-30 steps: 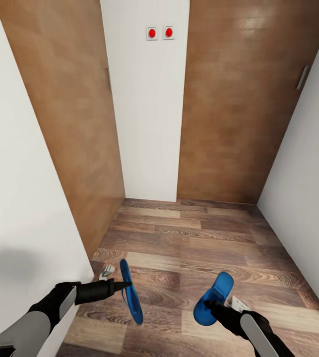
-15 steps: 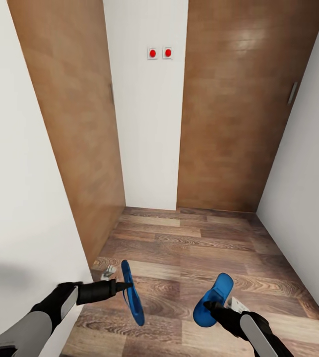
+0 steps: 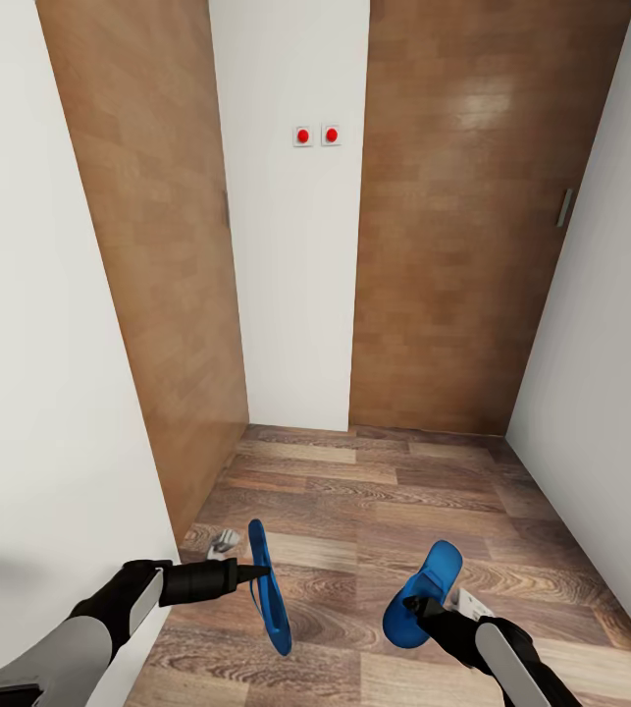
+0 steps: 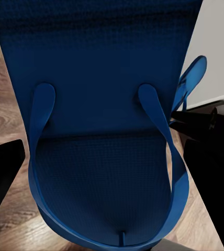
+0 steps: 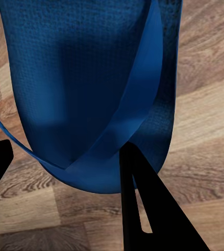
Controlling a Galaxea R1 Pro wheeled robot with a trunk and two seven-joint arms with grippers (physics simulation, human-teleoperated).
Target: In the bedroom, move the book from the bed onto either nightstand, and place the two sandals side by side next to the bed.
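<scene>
Carrying both sandals through a narrow hallway, the robot is in transit, and neither bed nor nightstand can be reported from these views. The left hand (image 3: 252, 571) is clamped on the left sandal (image 3: 268, 587), which hangs edge-on at about 7 o'clock in the head view; in the left wrist view the blue sole (image 4: 104, 104) sits between the dark fingers (image 4: 2, 172). The right hand (image 3: 415, 607) is clamped on the right sandal (image 3: 421, 592), at about 5 o'clock, its sole facing the camera; in the right wrist view one finger (image 5: 143, 209) crosses the sole's edge near the strap (image 5: 127, 104). Judgement: the step in hand is transport, done well by keeping both grips firm and the arms tucked, since the white wall (image 3: 50, 393) lies close beside the left arm. The wood-plank floor (image 3: 374, 501) runs to a dead end at 12 o'clock between two wooden doors (image 3: 452, 216), so a turn appears necessary. Compared with a second ago, the red switches (image 3: 317, 135) sit lower in the head view and the walls have shifted together, indicating camera movement; both sandals hold the same attitude in their grips.
</scene>
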